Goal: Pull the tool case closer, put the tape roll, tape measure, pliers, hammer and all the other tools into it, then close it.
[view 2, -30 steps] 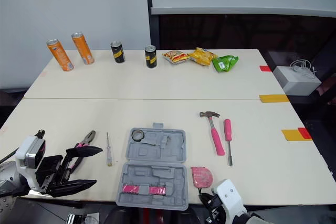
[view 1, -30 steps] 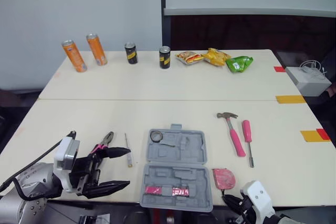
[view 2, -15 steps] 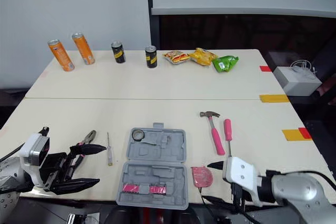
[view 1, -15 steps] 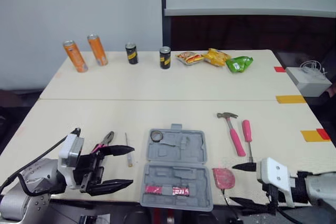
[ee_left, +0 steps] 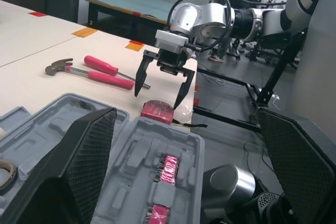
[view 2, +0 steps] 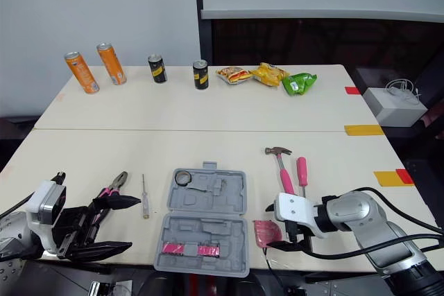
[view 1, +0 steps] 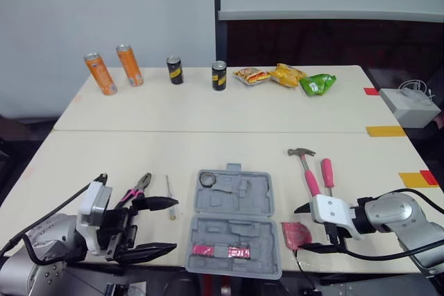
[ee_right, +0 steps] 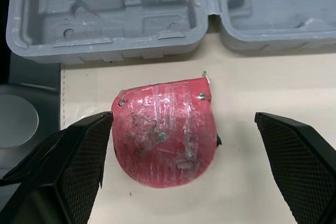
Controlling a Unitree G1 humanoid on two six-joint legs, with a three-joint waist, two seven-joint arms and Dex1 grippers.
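**Step in hand – tape measure pickup.** The tape measure is lying flat on the table, just beside the right wall of the case's front half and near the table's front edge. I am holding my right gripper over it with the fingers spread wide, one on each side. One finger is sitting close against the tape measure's flank and the other is well apart from it. Nothing is being pinched.

**Next move, as I judge it.** I am judging that the gripper needs to drop until the fingers bracket the body, then close on it, lift, and carry it left into a free recess of the case. The body is rounded, so an off-centre pinch could squirt it out.

**Edges and room.**
- The front edge is running just in front of the tape measure – a nudge that way could push it off.
- The case wall is standing close on the left, but crowding neither finger.
- To the right, the hammer and pink screwdriver are lying farther back, clear of the grasp.

**Other arm.** My left gripper is waiting with fingers spread and empty, near the pliers and thin screwdriver. The tape roll is already sitting in the case.
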